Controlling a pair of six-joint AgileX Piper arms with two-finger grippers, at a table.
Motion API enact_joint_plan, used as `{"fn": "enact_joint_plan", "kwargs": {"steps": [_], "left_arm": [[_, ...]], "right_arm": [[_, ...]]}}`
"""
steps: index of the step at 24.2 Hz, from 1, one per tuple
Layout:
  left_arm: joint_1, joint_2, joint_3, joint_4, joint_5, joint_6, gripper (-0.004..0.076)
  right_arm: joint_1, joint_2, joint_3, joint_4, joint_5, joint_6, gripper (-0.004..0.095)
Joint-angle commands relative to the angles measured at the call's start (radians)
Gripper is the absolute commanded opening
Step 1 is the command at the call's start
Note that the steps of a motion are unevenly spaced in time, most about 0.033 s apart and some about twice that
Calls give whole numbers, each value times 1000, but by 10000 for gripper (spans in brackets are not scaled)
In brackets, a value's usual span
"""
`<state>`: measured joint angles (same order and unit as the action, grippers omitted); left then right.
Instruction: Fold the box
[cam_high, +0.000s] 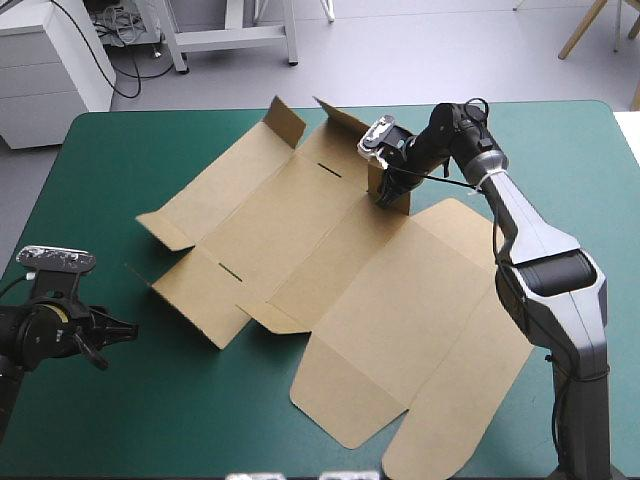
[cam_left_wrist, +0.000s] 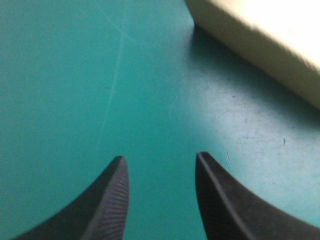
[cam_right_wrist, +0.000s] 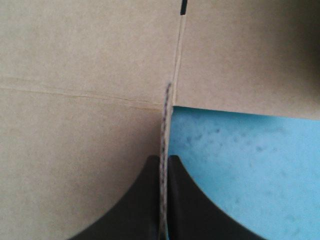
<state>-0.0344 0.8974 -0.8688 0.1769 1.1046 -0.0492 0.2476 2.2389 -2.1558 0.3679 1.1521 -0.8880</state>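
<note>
Now: right pincer (cam_right_wrist: 164, 159) clamped on the brown box (cam_high: 330, 260) at an upright far flap (cam_high: 393, 200) — left pincer (cam_left_wrist: 160, 156) apart, over teal-green desk (cam_high: 150, 420) at near left.

Matt brown board box (cam_high: 330, 260) — scuffed teal-green cover (cam_high: 200, 420).

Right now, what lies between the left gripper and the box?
Only bare teal-green cover. In the left wrist view the open left gripper has nothing ahead of it up to the box edge. The high view agrees.
</note>
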Motion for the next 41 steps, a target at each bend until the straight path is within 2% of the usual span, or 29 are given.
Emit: {"fn": "enact_joint_plan", "kwargs": {"steps": [1, 7, 12, 19, 23, 27, 31, 32, 33, 37, 41], "left_arm": [[-1, -4, -26, 19, -36, 1, 299], [-1, -4, -26, 19, -36, 2, 299], [-1, -4, -26, 19, -36, 5, 281], [-1, -4, -26, 23, -38, 26, 257], [-1, -4, -26, 46, -40, 28, 256], [-1, -4, -26, 78, -40, 33, 256], [-1, -4, -26, 78, -40, 33, 255], [-1, -4, -26, 78, -40, 33, 255], [-1, -4, -26, 78, -38, 31, 255], [-1, -4, -26, 86, -22, 58, 260], [-1, -4, -26, 76, -25, 78, 368]], "right_arm": [[-3, -71, -40, 144, -57, -149, -19], [37, -71, -40, 173, -63, -480, -19], [87, -71, -40, 181, -103, -656, -19], [103, -57, -40, 196, -157, -649, -19], [103, -29, -40, 209, -155, -478, -5], [103, -29, -40, 213, -129, -426, 95], [101, -35, -40, 209, -112, -350, 408], [99, -37, -42, 208, -109, -329, 456], [92, -45, -49, 205, -99, -268, 534], [57, -90, -118, 139, 14, -34, 573], [11, -140, -149, 97, 52, 212, 573]]}}
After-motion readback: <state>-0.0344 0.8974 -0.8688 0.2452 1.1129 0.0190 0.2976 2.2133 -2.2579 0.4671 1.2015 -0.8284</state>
